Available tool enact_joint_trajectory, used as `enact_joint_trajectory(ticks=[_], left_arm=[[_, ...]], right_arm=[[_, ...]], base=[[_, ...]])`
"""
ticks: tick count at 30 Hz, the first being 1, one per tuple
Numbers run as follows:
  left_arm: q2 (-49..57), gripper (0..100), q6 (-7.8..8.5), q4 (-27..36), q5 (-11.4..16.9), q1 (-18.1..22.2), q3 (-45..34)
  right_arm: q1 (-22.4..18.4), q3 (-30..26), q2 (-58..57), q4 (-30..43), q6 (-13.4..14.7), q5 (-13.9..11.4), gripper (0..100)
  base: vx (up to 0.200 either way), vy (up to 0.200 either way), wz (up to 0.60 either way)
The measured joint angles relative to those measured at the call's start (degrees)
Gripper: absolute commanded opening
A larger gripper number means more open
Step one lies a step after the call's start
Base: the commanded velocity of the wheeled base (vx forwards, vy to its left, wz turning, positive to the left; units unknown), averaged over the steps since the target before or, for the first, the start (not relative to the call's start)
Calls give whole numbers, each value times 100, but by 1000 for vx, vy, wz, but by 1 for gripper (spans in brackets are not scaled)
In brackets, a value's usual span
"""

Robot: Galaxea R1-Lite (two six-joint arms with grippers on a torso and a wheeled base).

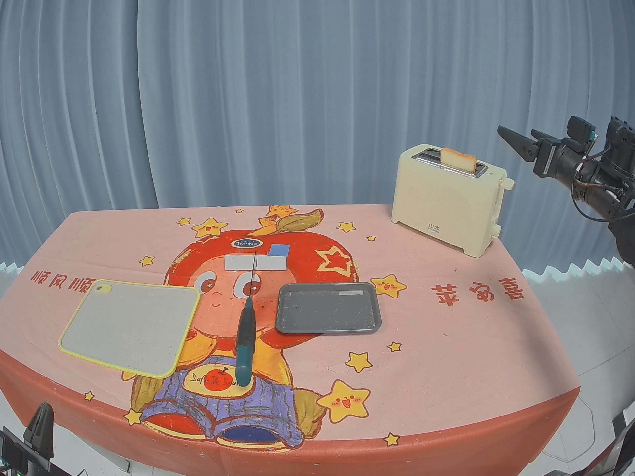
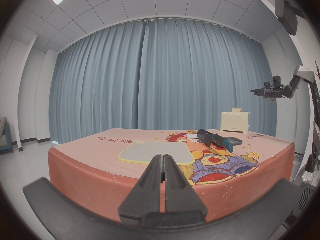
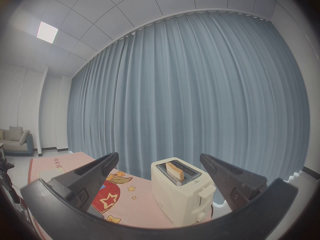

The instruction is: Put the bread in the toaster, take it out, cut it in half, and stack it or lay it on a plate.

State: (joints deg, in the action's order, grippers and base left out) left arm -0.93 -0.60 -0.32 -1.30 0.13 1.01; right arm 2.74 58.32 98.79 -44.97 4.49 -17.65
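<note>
Left gripper [image 2: 163, 155]: fingers pressed together, nothing held, parked low, with the grey yellow-rimmed plastic cutting board [image 2: 156, 151] straight ahead of the tips and well apart. Right gripper [image 3: 158, 155]: fingers spread wide, empty. The toasted bread slice [image 3: 175, 171] sits beyond and below their gap, standing proud of the cream two-slot toaster [image 3: 180, 194]. Looks like the take-out step. Next: drop the right fingers over the slice, square to its flat faces, pinch, lift straight up clear of the slot.
</note>
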Motion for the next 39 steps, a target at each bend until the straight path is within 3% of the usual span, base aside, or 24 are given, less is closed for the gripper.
enact_joint_trajectory(ticks=[10, 18, 29, 39], left_arm=[[0, 0, 0, -1, 0, 0, 0], [0, 0, 0, -1, 0, 0, 0], [0, 0, 0, -1, 0, 0, 0], [0, 0, 0, 0, 0, 0, 0]], right_arm=[[-73, 99, 433, 11, -26, -49, 100], [0, 163, 908, -13, -419, 77, 100], [30, 1124, 1465, 59, -464, 406, 100], [56, 1471, 1865, 211, -577, 433, 100]], base=[[0, 0, 0], [0, 0, 0], [0, 0, 0], [0, 0, 0]])
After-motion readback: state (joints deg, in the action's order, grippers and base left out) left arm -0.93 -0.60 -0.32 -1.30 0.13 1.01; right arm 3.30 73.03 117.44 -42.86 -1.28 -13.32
